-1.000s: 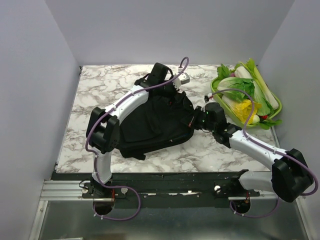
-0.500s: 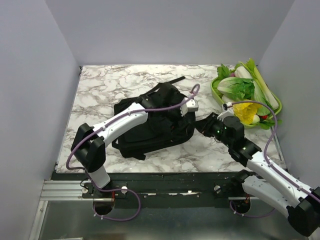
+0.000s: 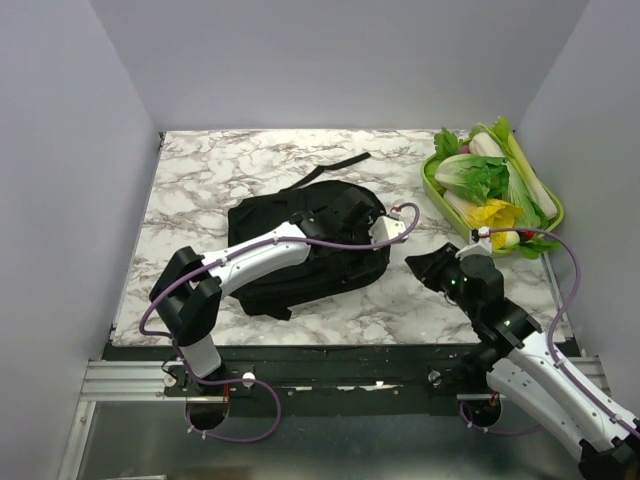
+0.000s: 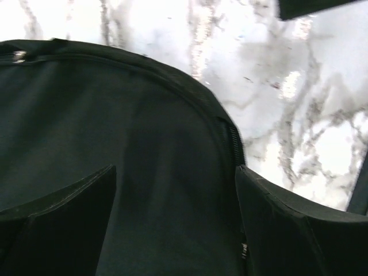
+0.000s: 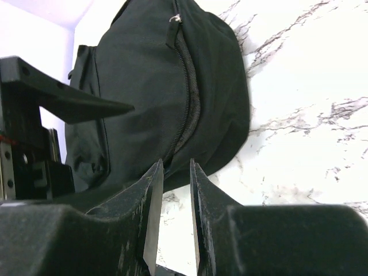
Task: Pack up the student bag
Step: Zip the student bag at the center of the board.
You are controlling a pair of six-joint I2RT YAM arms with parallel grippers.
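The student bag [image 3: 290, 255] is a large black backpack lying flat in the middle of the marble table. My left gripper [image 3: 352, 212] hovers over its right end. In the left wrist view this gripper [image 4: 175, 169] stands wide open just above the black fabric [image 4: 115, 126], holding nothing. My right gripper [image 3: 420, 266] sits low over the table, just right of the bag and apart from it. In the right wrist view its jaws [image 5: 176, 164] stand slightly open, with only bare marble between them. They point at the bag's zip [image 5: 187, 98].
A green tray [image 3: 552, 215] of leafy vegetables stands at the back right. One long black strap [image 3: 338, 164] trails from the bag toward the back. Grey walls close off the left, right and back. The left gripper's finger [image 5: 75, 98] shows in the right wrist view.
The left arm swung from the bag's far end to its right end. The right gripper opened, let go of the bag's edge and drew back toward the near right. The bag settled flatter.
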